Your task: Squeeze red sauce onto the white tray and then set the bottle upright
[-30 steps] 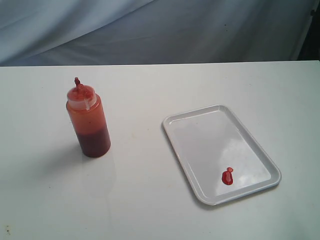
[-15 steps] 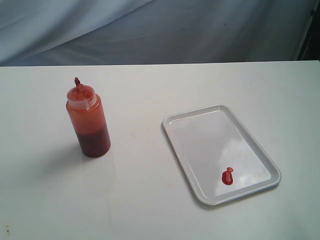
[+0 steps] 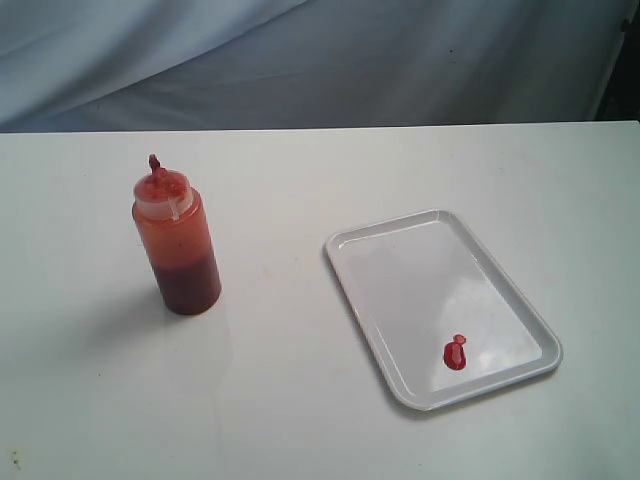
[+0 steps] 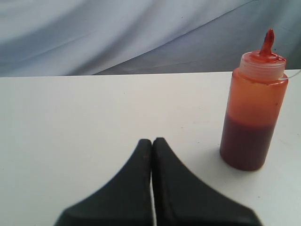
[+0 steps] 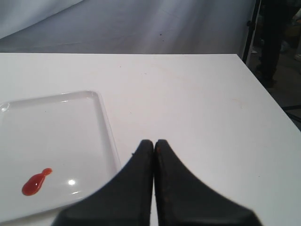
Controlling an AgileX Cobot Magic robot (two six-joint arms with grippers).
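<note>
The bottle point(image 3: 178, 243) stands upright on the left of the white table, its lower part dark with red sauce and its red nozzle pointing up; the left wrist view also shows the bottle point(image 4: 253, 107). The white tray point(image 3: 400, 260) lies to the right, with a small blob of red sauce point(image 3: 456, 352) near its front corner. In the right wrist view the tray point(image 5: 61, 127) holds the sauce blob point(image 5: 35, 183). My left gripper point(image 4: 152, 141) is shut and empty, well clear of the bottle. My right gripper point(image 5: 154, 142) is shut and empty well above the table, clear of the tray. Neither arm shows in the exterior view.
A grey-blue cloth backdrop point(image 3: 320, 60) hangs behind the table's far edge. The table's right edge point(image 5: 268, 94) drops off beside dark stands. Bare white tabletop point(image 3: 270, 380) lies between bottle and tray.
</note>
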